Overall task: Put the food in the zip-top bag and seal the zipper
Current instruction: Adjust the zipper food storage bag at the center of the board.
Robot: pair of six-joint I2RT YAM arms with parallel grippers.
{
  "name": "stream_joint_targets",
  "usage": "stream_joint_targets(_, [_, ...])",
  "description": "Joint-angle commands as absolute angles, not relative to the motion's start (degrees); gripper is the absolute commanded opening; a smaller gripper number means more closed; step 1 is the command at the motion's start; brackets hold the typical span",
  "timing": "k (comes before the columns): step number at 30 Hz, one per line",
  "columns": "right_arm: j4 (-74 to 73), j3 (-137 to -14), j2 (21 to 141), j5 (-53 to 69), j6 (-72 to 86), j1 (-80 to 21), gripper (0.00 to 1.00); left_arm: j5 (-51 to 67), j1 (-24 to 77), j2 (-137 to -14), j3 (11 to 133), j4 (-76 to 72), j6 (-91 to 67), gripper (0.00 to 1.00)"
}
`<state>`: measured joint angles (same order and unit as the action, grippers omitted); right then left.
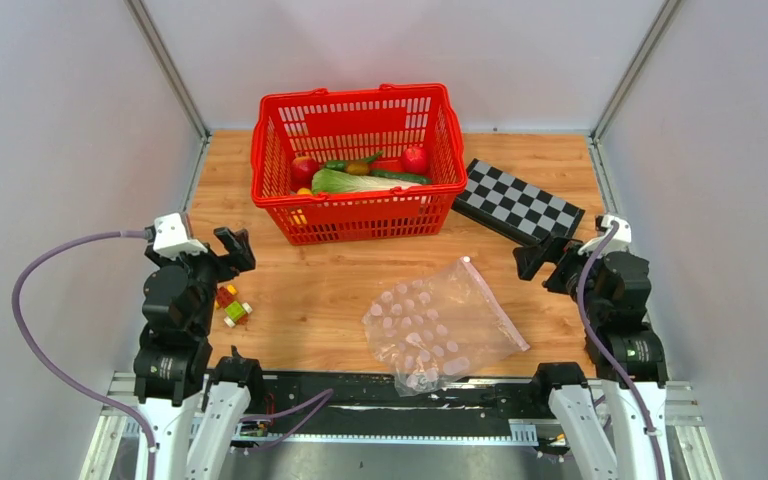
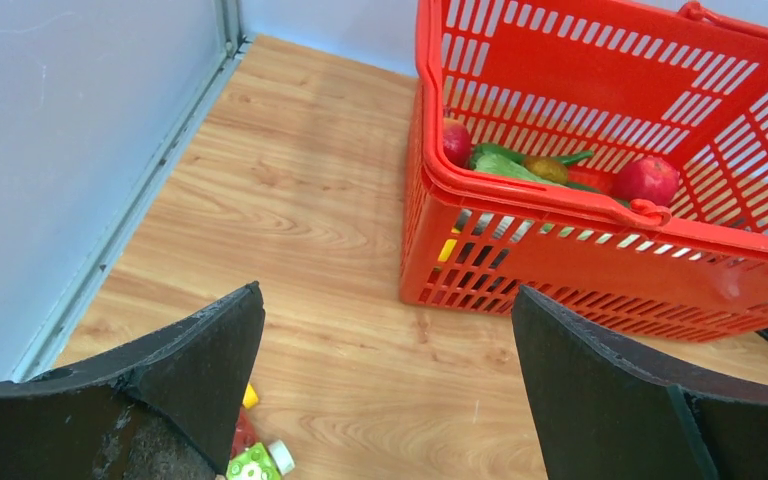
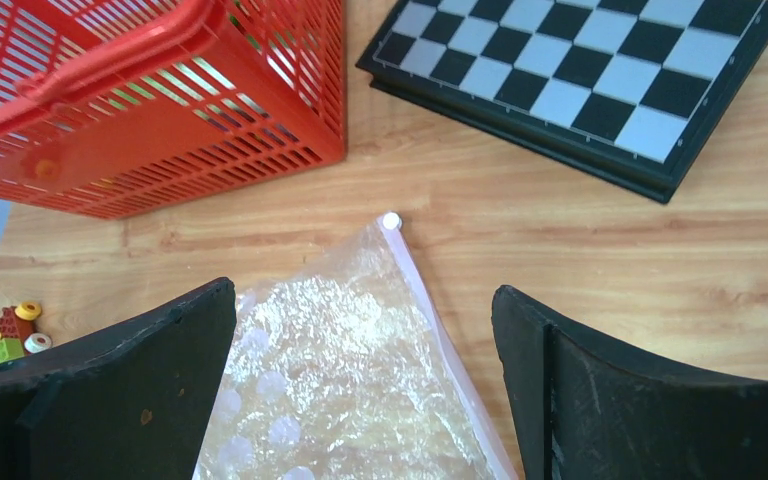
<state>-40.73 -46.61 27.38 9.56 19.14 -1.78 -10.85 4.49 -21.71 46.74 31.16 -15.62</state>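
The food lies in the red mesh basket (image 1: 278, 150) at the back: pale-green lettuce (image 1: 352, 183), dark cucumbers (image 1: 400, 176), red apples (image 1: 415, 159), a yellowish piece (image 1: 357, 168). It also shows in the left wrist view, with an apple (image 2: 646, 180) and a cucumber (image 2: 505, 164). The clear zip-top bag (image 1: 440, 330) lies flat and empty on the table front right, also in the right wrist view (image 3: 340, 390). Its zipper (image 1: 495, 305) runs along the right edge, white piece (image 3: 391, 221) at the far end. My left gripper (image 1: 232, 250) is open and empty. My right gripper (image 1: 532, 258) is open and empty to the right of the bag's far end.
Small red-yellow-green toy blocks (image 1: 232, 305) lie beside my left gripper, also in the left wrist view (image 2: 255, 460). A black-and-silver chessboard (image 1: 516, 203) lies right of the basket, near my right gripper. Grey walls close in the wooden table (image 1: 320, 290) on three sides.
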Motion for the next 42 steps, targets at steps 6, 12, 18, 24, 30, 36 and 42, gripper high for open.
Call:
stream_joint_targets(6, [-44.2, -42.2, 30.3, 9.2, 22.9, -1.8, 0.97, -3.1, 4.6, -18.8, 43.8, 30.2, -23.2, 1.0])
stream_joint_targets(12, [-42.7, -39.9, 33.1, 13.0, 27.9, -1.8, 0.96, 3.1, 4.6, -12.9, 39.3, 28.2, -24.0, 1.0])
stream_joint_targets(18, [-39.1, -35.0, 40.1, 16.1, 32.2, -1.9, 0.89, 12.8, 4.6, -14.4, 38.2, 29.4, -23.5, 1.0])
stream_joint_targets(24, [-35.3, -32.0, 50.0, 17.3, 31.6, -4.2, 0.93, 18.3, 4.6, -11.8, 34.8, 30.3, -24.6, 1.0])
stream_joint_targets(30, [-29.8, -31.6, 60.1, 13.8, 33.5, -14.6, 0.93, 19.7, 4.6, -10.1, 33.3, 29.7, -27.8, 1.0])
stream_joint_targets(36, [-21.8, -31.2, 66.4, 12.2, 38.2, -25.1, 0.78, 23.3, 4.6, -10.4, 30.6, 24.5, -31.9, 1.0])
stream_joint_targets(42, [-11.5, -34.3, 71.8, 17.0, 41.1, -34.1, 0.73, 23.9, 4.6, -12.2, 30.8, 22.4, -32.9, 1.0])
